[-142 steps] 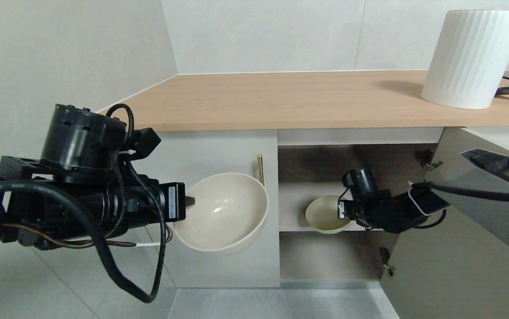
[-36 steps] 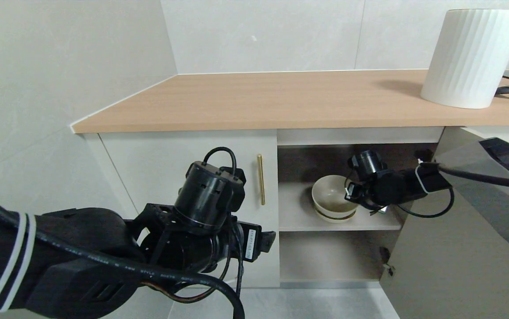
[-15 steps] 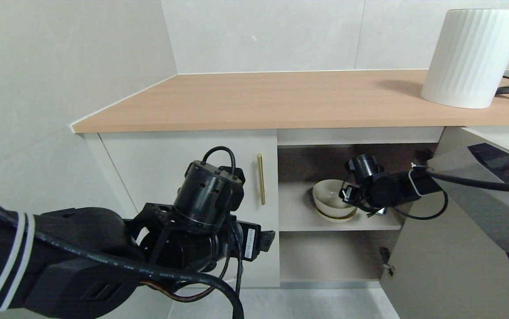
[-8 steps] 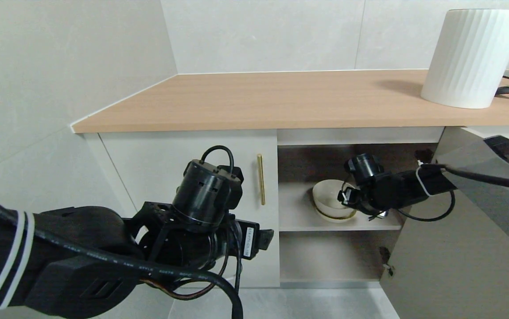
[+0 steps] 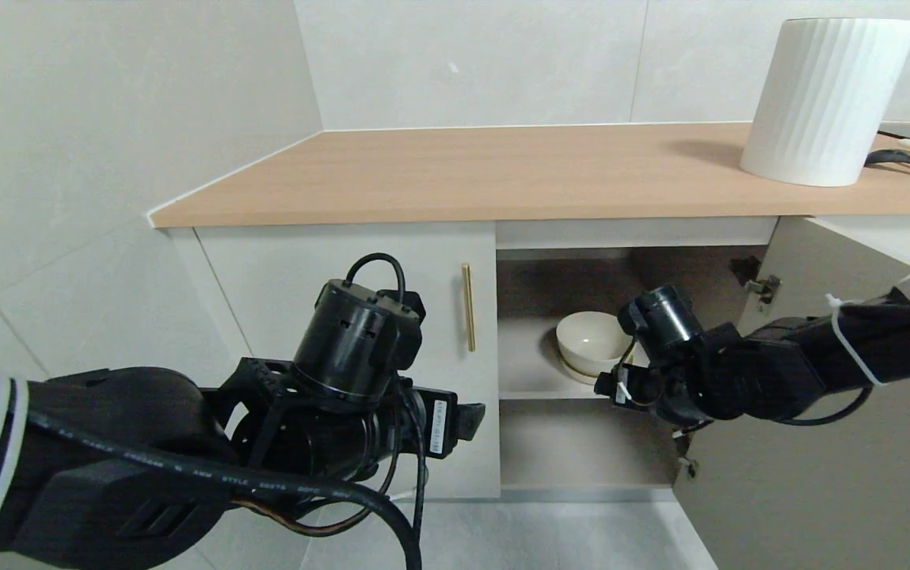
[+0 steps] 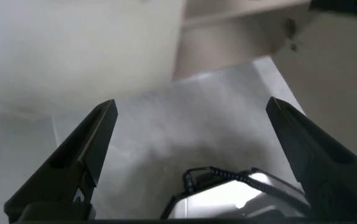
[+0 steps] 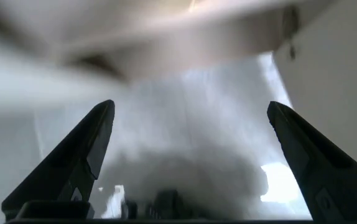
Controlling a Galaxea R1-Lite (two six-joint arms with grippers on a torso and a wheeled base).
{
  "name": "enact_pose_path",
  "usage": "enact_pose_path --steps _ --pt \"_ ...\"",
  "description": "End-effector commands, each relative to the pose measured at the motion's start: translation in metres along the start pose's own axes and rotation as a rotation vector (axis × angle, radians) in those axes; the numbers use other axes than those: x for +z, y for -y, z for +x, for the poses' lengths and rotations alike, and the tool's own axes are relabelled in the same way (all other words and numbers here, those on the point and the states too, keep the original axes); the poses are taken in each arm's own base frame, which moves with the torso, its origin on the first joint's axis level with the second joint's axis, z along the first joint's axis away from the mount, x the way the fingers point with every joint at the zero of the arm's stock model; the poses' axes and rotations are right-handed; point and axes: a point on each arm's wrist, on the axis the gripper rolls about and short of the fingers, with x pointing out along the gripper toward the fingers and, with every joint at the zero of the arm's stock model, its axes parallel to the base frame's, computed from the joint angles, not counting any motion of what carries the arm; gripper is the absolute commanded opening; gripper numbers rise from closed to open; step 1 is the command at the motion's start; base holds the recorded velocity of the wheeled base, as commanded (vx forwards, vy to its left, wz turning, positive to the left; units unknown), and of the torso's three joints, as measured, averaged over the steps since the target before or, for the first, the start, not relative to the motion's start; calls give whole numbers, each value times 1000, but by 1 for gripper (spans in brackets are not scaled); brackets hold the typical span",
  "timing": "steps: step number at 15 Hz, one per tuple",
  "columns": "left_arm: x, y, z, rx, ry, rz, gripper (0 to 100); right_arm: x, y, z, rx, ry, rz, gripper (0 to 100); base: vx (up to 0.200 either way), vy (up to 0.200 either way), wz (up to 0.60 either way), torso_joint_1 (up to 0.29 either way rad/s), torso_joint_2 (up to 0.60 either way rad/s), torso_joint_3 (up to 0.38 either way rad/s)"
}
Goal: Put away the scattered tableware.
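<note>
Two nested bowls (image 5: 591, 342) on the cabinet (image 5: 637, 232) shelf (image 5: 522, 368) (door (image 5: 779, 475) wide open)

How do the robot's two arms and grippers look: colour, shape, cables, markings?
The left arm and right arm are black, each with a cylindrical housing near the wrist, thick black cables and white cable ties. Each wrist carries a small white label. The left gripper and right gripper have dark, tapering, wedge-shaped fingers.

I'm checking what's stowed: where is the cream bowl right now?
In the head view, the cream bowl sits inside the open cabinet on its shelf, to the right of the brass door handle.
</note>
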Motion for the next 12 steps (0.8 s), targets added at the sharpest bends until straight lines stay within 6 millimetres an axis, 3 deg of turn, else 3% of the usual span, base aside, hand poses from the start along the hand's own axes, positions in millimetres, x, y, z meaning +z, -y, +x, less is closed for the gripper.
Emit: enact_pose_path --steps 1,5,12 --pt "0 -2 -2 3 1 -3 100 -19 14 -23 -10 -33 -32 100 -200 0 0 -2 -2 7" --pt "-2 -1 1 6 -7 -2 100 -34 35 -48 -10 -53 -42 100 -200 0 0 4 1 0" --pt "-2 -2 0 5 -6 -2 100 -52 38 -75 42 -67 -88 100 -200 0 0 2 3 1"
